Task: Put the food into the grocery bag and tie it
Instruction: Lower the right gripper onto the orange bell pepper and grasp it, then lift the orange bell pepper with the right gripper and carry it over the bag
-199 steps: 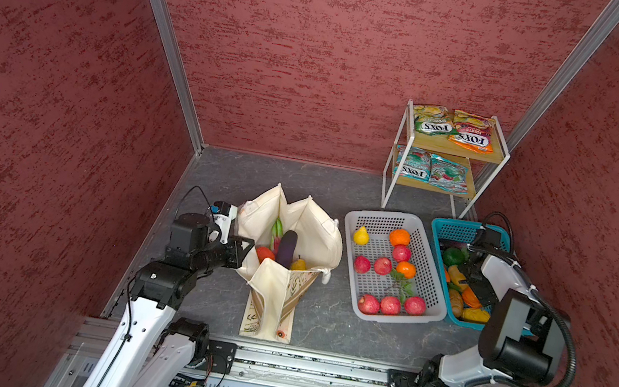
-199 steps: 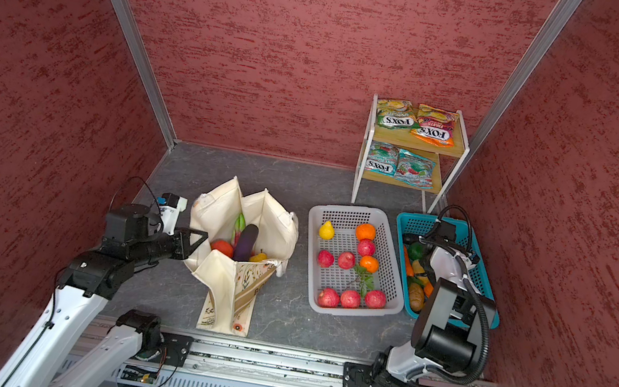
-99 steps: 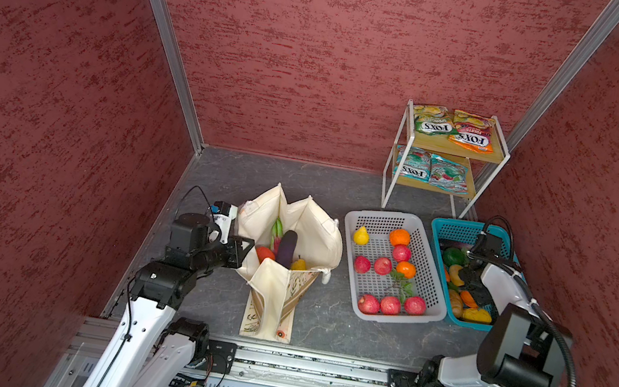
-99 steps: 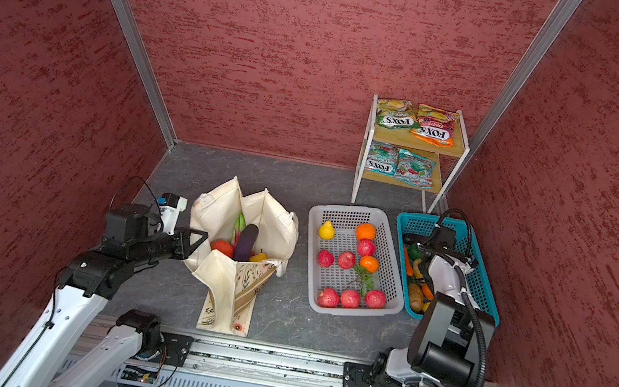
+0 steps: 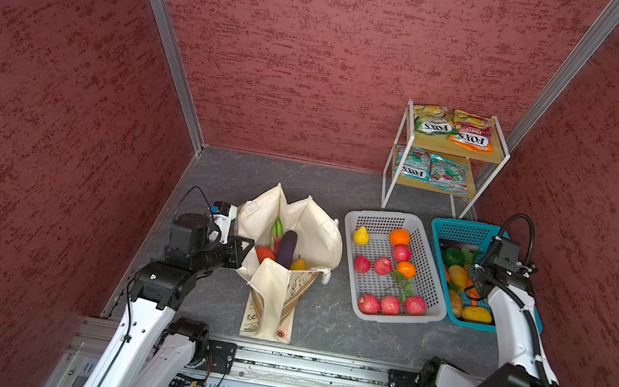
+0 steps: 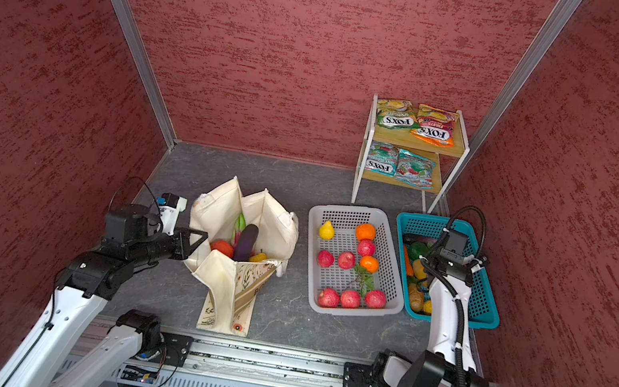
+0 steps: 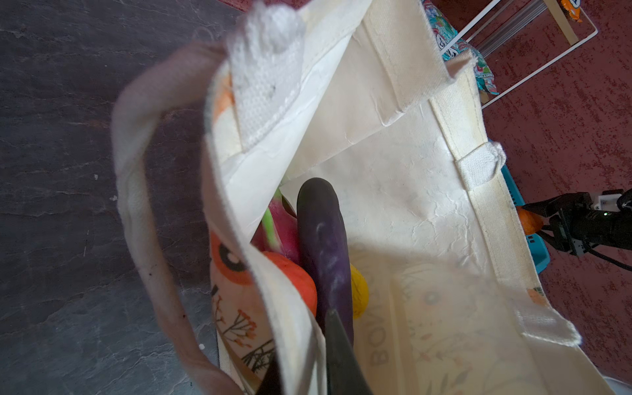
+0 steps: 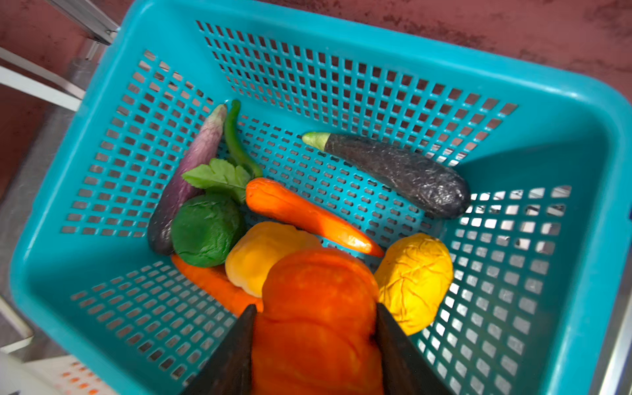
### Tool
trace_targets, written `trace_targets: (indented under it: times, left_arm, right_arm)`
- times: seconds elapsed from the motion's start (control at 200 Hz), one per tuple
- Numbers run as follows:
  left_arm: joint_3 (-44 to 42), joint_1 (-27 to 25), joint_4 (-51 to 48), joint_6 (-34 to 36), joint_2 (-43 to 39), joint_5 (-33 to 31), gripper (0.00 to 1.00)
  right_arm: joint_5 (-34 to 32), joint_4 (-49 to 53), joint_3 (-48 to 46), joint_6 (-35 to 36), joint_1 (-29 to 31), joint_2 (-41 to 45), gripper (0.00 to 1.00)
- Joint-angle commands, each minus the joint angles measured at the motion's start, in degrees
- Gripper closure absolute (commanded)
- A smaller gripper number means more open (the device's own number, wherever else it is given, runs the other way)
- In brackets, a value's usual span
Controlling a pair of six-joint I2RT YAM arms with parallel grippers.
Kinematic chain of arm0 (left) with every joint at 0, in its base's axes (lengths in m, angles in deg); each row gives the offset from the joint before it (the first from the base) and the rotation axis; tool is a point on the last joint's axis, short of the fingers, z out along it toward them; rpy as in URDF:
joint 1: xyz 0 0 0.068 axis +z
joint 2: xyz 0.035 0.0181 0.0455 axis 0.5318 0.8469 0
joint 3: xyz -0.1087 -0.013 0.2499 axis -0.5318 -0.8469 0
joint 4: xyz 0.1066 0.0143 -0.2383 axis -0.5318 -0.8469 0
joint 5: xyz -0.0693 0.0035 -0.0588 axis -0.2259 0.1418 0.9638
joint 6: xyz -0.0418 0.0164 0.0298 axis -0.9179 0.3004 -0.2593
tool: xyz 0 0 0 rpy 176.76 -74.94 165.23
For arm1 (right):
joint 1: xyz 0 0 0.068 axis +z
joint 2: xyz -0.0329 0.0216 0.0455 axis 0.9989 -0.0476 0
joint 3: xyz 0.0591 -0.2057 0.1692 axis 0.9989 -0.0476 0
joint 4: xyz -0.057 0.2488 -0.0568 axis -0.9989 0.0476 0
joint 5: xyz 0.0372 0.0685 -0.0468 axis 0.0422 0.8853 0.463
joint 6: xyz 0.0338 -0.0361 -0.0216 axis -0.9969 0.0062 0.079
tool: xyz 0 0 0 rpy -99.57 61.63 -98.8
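1. While the left tool (image 5: 245,251) is pinched shut on the side rim of the grocery bag (image 5: 319,229), I read that grip as a way to keep the mouth spread for loading.
2. The bag stands on the bench (image 5: 321,322), well left of the grey basket (image 5: 384,217). An eggplant (image 5: 286,246) and a couple of round fruits already lie inside.
3. My right tool (image 8: 314,307) is down in the teal basket (image 8: 376,61), jaws about half apart and pressed against both flanks of an orange pepper (image 8: 318,273). I judge it not yet fully gripped.
4. Taking the pepper across its width looks sensible, since the skin appears soft and the body is bulky.
5. Much is left: the apples (image 5: 390,305) sit in the grey basket, the packets (image 5: 434,124) lie on the shelf (image 5: 454,148), and the handles are untied.
6. Next I would lift straight up to clear the teal wall, then cross over the grey basket. Clipping a rim is the risk.
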Motion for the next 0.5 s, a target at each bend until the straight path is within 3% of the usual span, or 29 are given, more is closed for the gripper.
trace_targets:
  times: [0.0,0.326,0.496]
  left_arm:
    - [-0.7,0.4,1.2,0.2,-0.1,0.4,0.84]
    - [-0.7,0.6,1.2,0.2,-0.2,0.4,0.84]
    - [-0.7,0.6,1.3,0.2,-0.2,0.5,0.84]
  right_arm:
    - [4.4,-0.3,-0.6,-1.4,-0.1,3.1,0.51]
    - [17.6,-5.1,-2.1,-5.6,0.8,10.2,0.58]
    - [18.6,-5.5,1.8,-6.1,7.9,11.5,0.61]
